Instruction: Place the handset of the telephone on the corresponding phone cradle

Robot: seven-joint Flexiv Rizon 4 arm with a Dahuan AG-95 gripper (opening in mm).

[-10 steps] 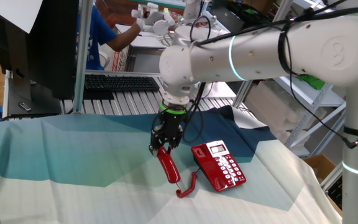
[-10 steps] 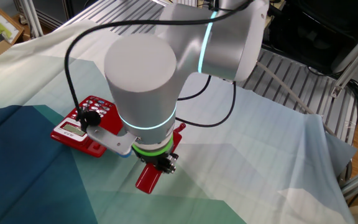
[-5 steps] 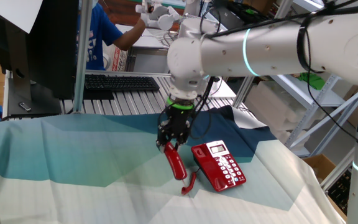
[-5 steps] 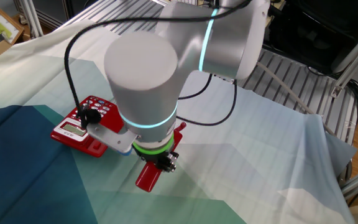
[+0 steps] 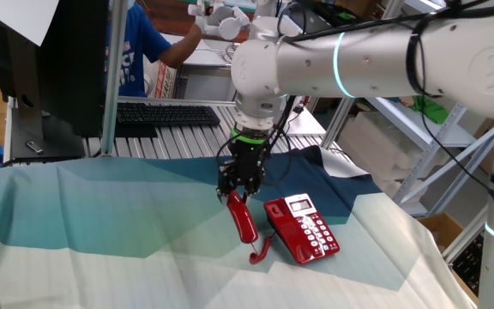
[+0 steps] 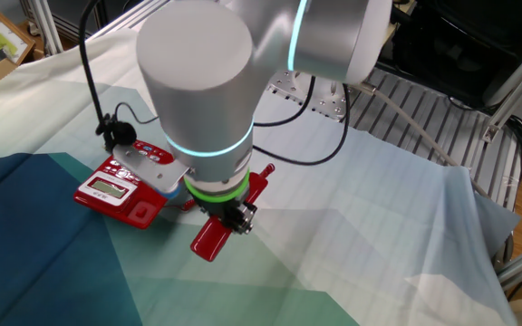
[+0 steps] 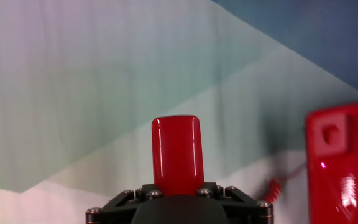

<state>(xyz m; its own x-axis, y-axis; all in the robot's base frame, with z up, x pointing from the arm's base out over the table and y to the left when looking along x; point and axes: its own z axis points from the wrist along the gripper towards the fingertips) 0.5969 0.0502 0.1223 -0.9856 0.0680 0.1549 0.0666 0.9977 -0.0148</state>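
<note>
Teal-and-white cloth (image 5: 101, 215) covers the table; keyboard (image 5: 165, 113) behind.

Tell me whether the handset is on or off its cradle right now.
Off. The gripper holds the handset in the air beside the telephone, and the cradle strip along the buttons lies bare.

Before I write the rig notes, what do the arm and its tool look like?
The arm is glossy white and tubular, with glowing cyan rings at the joints, a green band at the wrist, and black cables looped outside. The tool is black, with small screws visible.
</note>
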